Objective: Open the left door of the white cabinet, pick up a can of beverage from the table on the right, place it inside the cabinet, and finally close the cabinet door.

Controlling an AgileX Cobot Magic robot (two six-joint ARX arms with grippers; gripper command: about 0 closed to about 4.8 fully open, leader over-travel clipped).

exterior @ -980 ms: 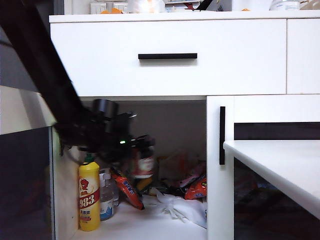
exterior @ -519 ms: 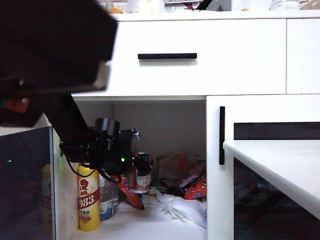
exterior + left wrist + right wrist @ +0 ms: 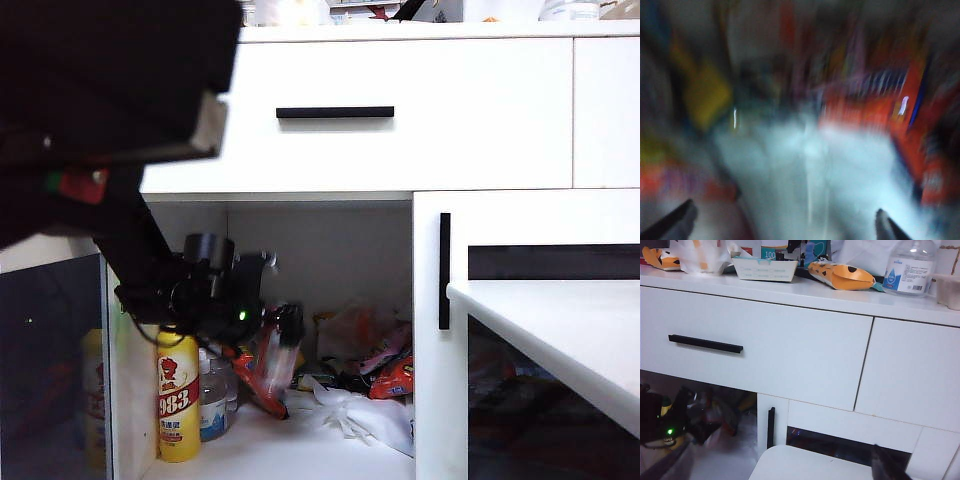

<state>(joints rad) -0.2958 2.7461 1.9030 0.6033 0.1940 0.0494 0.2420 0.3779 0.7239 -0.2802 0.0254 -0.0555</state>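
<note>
Left door: swung wide open, left of the yellow bottle.
Left gripper: inside the white cabinet, just right of the yellow bottle; fingers spread apart, pinching nothing.
Can of beverage: blurry and tilted, right by the left gripper, a little right of the yellow bottle.
Table: far right of the yellow bottle.
Right gripper: up in front of the cabinet's drawer, well right of the yellow bottle; spread wide, holding nothing.

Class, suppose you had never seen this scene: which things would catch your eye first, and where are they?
The black left arm fills the upper left of the exterior view, its left end effector reaching into the open white cabinet, with a blurred red can right at its tip. A yellow bottle stands at the compartment's left. The right end effector hangs open before the drawer, holding nothing.
</note>
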